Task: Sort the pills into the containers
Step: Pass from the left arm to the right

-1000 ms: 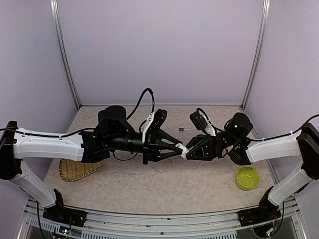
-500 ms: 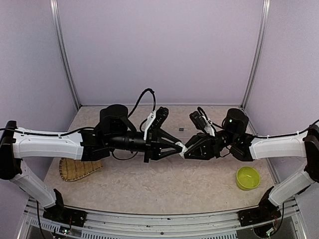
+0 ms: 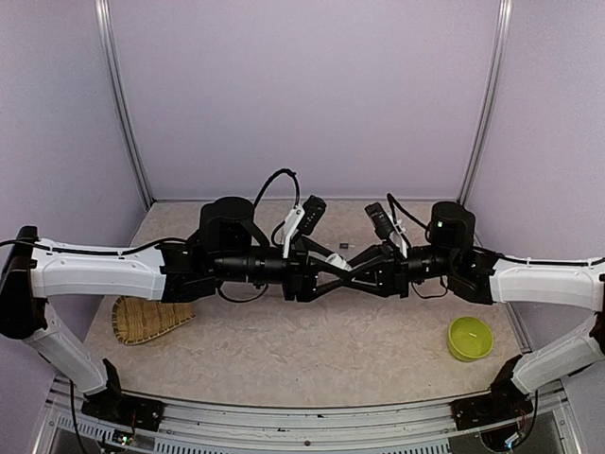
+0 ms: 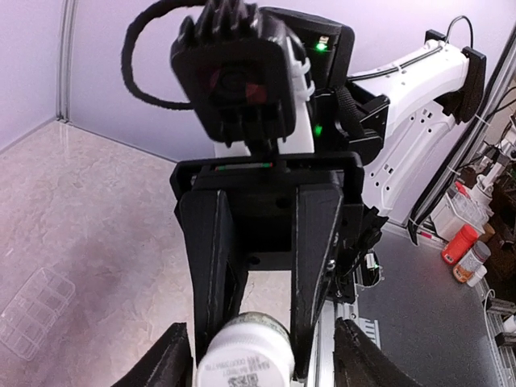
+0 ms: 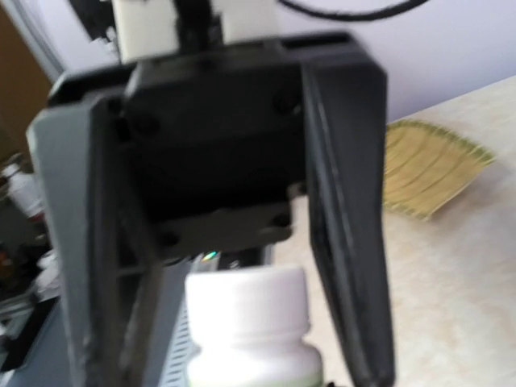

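Observation:
A white pill bottle [image 5: 250, 330] is held in the air between both arms over the table's middle. My right gripper [image 3: 344, 276] is shut on its body; its black fingers [image 4: 318, 258] clasp it in the left wrist view. The bottle's cap [image 4: 246, 355] faces my left gripper [image 4: 262, 359], which is open, with its fingers [image 5: 347, 242] on either side of the cap and a gap on one side. The clear compartment box [image 4: 32, 310] lies on the table, lid down. No pills are visible.
A lime-green bowl [image 3: 470, 338] sits at the front right. A woven bamboo tray [image 3: 146, 322] lies at the front left under the left arm. A small dark object [image 3: 345, 245] lies on the table behind the grippers.
Both grippers have moved toward each other and slightly back. Their fingers now overlap and cross around the bottle, where before only their tips met.

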Available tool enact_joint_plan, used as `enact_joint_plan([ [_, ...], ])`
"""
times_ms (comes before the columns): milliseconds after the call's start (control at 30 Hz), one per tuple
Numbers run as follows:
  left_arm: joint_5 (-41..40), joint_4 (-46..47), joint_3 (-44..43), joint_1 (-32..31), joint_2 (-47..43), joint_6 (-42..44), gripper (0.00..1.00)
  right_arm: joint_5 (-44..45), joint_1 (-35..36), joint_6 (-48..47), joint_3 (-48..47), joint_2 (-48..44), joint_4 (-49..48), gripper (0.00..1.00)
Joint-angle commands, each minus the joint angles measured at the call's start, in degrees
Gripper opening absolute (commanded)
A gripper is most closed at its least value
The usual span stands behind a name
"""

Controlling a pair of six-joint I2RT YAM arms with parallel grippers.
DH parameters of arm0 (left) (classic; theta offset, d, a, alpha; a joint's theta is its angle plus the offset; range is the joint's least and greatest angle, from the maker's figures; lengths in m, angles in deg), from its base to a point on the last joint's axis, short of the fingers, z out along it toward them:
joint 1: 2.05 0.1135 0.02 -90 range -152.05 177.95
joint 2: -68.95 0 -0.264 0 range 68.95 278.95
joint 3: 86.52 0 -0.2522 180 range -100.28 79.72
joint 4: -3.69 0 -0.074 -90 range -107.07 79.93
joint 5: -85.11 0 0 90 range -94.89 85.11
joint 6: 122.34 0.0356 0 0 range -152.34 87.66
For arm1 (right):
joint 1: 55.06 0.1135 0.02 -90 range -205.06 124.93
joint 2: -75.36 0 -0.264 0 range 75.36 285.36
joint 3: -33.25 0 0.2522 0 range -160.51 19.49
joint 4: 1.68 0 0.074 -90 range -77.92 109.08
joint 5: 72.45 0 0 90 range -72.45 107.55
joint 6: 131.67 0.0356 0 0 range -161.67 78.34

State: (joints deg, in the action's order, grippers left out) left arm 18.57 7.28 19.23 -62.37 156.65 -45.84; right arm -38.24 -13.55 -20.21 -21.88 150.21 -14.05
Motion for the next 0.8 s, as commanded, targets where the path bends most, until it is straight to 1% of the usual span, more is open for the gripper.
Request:
enact_joint_plan([
  [0,-1.6,-0.3,-1.8,-0.2,-1.2,-0.5,0.63,6.5,0.4,-3.5,-0.6,-3.9,2.1,0.07],
  [100,-1.9,0.2,-1.5,0.0,-2.2,-0.5,0.71,7.3,0.4,-4.1,-0.1,-4.7,2.5,0.07],
  [333,-1.8,1.7,-1.1,0.8,-3.5,-1.4,0.97,7.2,0.4,-4.0,0.3,-4.8,2.8,0.08],
  [367,-1.7,2.2,-0.9,0.9,-3.6,-1.7,0.98,7.2,0.4,-3.8,0.3,-4.8,2.8,0.08],
  [500,-0.3,3.6,-1.0,1.8,-3.4,-3.5,0.99,6.9,0.4,-3.1,0.1,-4.8,2.2,0.08],
  [767,0.8,3.7,-2.2,1.8,-2.1,-3.6,0.99,6.8,1.5,-1.5,-0.2,-3.5,0.4,0.08],
])
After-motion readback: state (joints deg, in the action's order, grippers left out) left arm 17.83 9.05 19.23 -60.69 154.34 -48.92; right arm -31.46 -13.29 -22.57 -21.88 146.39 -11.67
